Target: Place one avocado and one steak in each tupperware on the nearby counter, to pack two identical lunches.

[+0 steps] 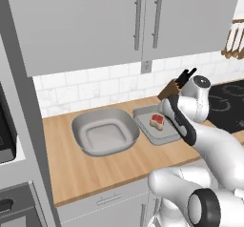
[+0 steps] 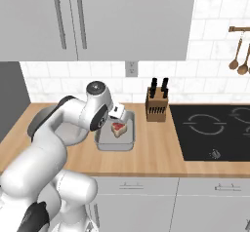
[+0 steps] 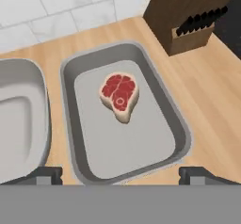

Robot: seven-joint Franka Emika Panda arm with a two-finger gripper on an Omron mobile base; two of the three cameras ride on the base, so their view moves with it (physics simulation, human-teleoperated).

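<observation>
Red-pink marbled steak (image 3: 120, 96) lies flat in right grey rectangular tupperware (image 3: 175, 119) on light-brown wooden counter (image 3: 214, 100). Your gripper (image 3: 120, 175) hovers above, jaws apart, empty. Left rounded grey tupperware (image 1: 82, 126) unfilled. Next: fetch avocado or second steak.

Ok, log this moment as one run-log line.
gripper: open above rectangular tupperware | steak: lying in it, free | rounded tupperware: empty | avocado: none placed

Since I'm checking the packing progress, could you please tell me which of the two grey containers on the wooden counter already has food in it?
The narrower rectangular grey container beside the knife block: a red steak lies in it, while the wider one sits empty.
</observation>
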